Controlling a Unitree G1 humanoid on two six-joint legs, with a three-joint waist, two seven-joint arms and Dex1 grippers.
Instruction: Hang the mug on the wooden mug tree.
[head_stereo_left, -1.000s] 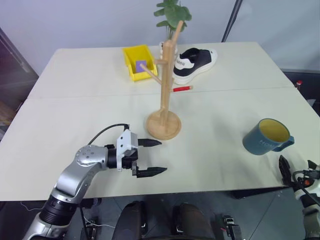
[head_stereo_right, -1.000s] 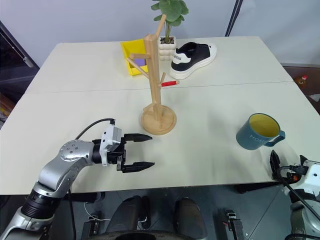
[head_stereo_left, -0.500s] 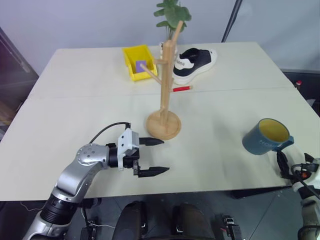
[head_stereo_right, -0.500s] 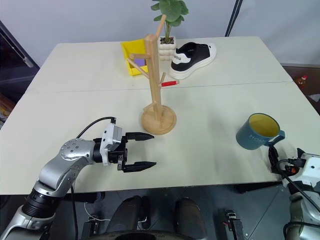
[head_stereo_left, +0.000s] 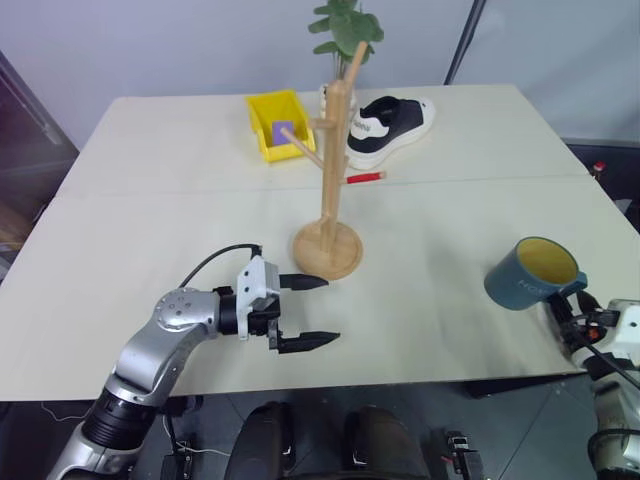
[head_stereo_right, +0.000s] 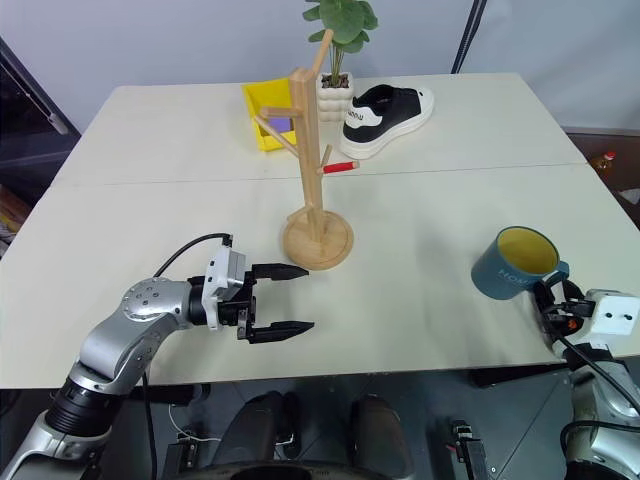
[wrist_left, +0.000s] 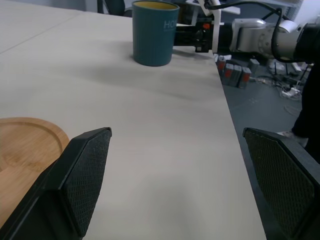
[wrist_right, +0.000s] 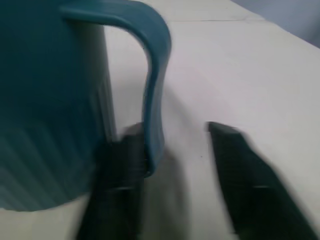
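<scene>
Right pincer closing, with two black fingers spread to either side of the mug's handle: one tucked between handle and wall, the other standing clear of it on the outside. Gripping nothing as yet.

Mug upright on the table, well to the right of the mug tree and nearer the front edge. Smooth slate-blue ceramic, yellow within, nothing seen inside. Pale lettering on the side starting "HO", the rest unreadable.

Left pincer released, with ribbed black pads wide apart, level, just in front and left of the mug tree's round base.

Mug tree of light wood: tall straight post, flat disc foot, slanted pegs, all bare.

One of the mug tree's pegs is mostly red. Behind the tree, to the right, a black-and-white shoe, its writing too small to read. To the left behind, a yellow plastic bin holding a small purple thing. Straight behind, a green plant in a ribbed white pot.
</scene>
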